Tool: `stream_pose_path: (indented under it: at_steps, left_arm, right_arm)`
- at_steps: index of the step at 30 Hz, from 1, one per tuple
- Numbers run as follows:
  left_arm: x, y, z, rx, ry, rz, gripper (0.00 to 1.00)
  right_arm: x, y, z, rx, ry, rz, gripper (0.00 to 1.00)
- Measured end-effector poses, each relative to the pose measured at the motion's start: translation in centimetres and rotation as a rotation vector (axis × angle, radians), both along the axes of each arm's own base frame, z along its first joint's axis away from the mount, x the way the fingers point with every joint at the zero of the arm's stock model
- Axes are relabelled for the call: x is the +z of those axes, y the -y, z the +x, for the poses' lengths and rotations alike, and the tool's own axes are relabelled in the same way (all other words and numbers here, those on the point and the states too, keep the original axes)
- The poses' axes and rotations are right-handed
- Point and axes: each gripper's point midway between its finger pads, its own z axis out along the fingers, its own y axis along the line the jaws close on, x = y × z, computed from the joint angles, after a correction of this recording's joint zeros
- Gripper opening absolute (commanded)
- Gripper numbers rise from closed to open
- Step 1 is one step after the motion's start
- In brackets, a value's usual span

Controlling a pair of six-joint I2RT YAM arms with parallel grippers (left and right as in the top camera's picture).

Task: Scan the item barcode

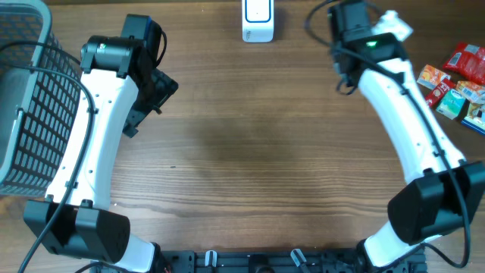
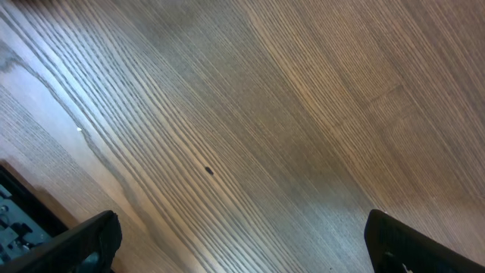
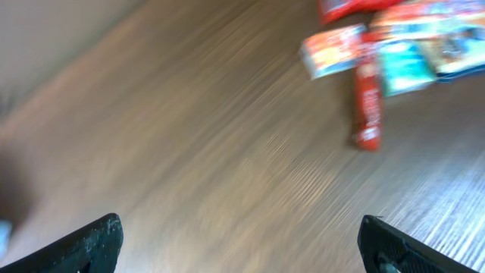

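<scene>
The left pincer (image 2: 242, 244) is held spread wide, with nothing between its fingers (image 2: 79, 244); bare wood grain of the counter (image 1: 250, 152) and one small dark speck are seen beneath it in the wrist view, with part of a black device at the lower left corner. From overhead, this pincer is seen over the left part of the counter, just beside a grey wire basket (image 1: 23, 98) that is set at the far left edge. What lies inside the basket cannot be told.

At the middle of the far edge, a white scanner (image 1: 258, 21) is stood, well apart from both arms.

The right pincer (image 3: 242, 244) is likewise spread wide and nothing is pinched by it; its dark fingers (image 3: 413, 246) are seen at the lower corners of a blurred wrist view. From overhead, its wrist is seen near the far edge, just right of the scanner.

The packets (image 1: 458, 83) are laid in a loose cluster at the right edge of the counter, touching or overlapping one another, mostly red with a teal one among them. They are untouched by either pincer. No barcode can be made out.
</scene>
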Motion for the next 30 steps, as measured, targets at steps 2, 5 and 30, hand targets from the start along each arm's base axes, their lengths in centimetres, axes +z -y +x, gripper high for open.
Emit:
stream_pose_path:
  at_steps: [2, 5, 30]
  left_arm:
    - [0.0, 0.0, 0.0, 0.000, 0.000, 0.000, 1.00]
    - [0.0, 0.0, 0.0, 0.000, 0.000, 0.000, 1.00]
    - [0.0, 0.0, 0.0, 0.000, 0.000, 0.000, 1.00]
  right_arm:
    - [-0.6, -3.1, -0.3, 0.140, -0.053, 0.022, 1.00]
    - [-1.7, -7.8, -1.3, 0.340, -0.136, 0.094, 1.00]
    - [-3.1, -16.9, -5.6, 0.707, -0.303, 0.467, 1.00]
